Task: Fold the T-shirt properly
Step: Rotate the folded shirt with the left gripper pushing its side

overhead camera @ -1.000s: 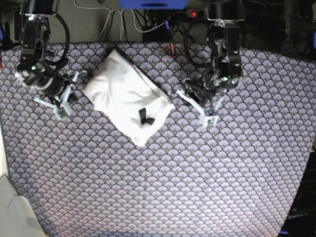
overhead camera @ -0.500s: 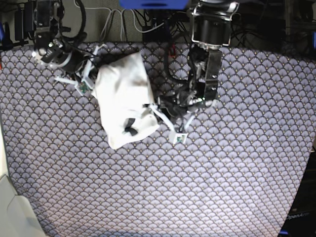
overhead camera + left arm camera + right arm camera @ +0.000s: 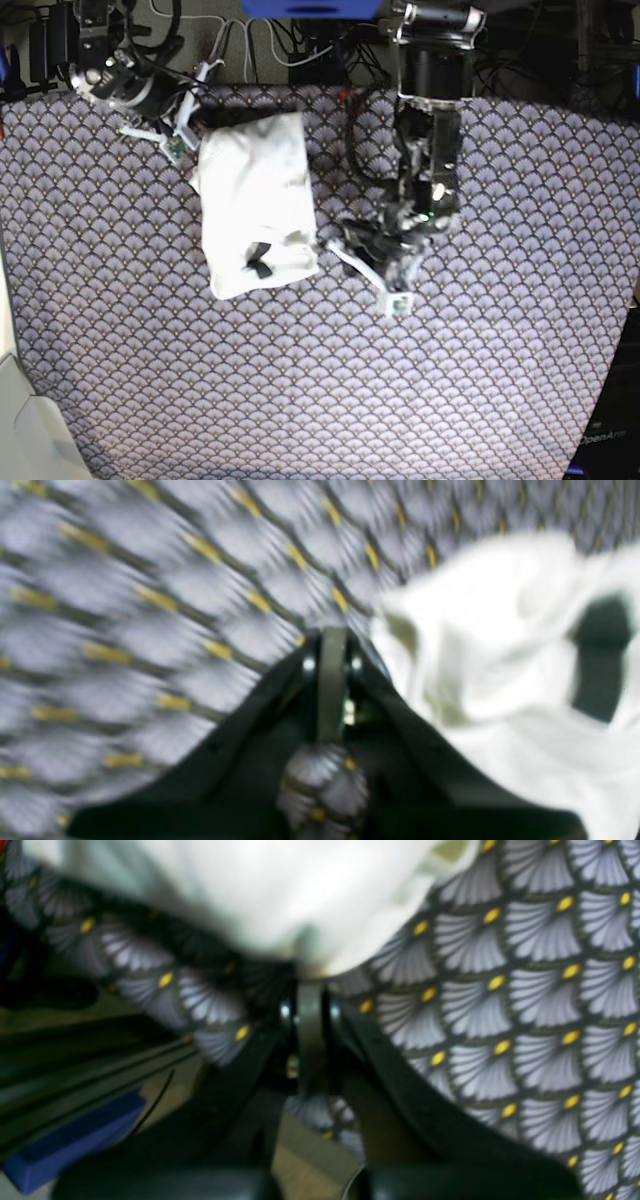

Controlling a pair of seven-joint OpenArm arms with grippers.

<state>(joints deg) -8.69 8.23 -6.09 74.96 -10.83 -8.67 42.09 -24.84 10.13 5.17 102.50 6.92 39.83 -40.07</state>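
Overhead view: we see the T-shirt [image 3: 255,215] lying as a compact white bundle on the patterned tablecloth [image 3: 450,380], toward the far left part of the surface, plain side up, with a small black tag [image 3: 259,258] near its front edge. The print is not visible, which we take to mean the folds already enclose it.

The right gripper [image 3: 180,125] sits at the bundle's far left corner, and the left gripper [image 3: 385,270] just off its front right corner. We read this diagonal placement as a way of nudging or squaring the bundle from two opposite corners (a judgement, not something shown).

Right wrist view: the right gripper [image 3: 310,990] has its jaws pressed together, the tip right at the shirt's [image 3: 280,885] hem; whether any cloth is caught between them we cannot tell through the blur. Left wrist view: the left gripper [image 3: 332,650] also has its jaws pressed together, over bare tablecloth [image 3: 150,605] beside the shirt [image 3: 500,680], pinching nothing we can make out.

No container appears in any view; the shirt rests directly on the cloth. We judge the fold largely complete, with only tidying of its position left
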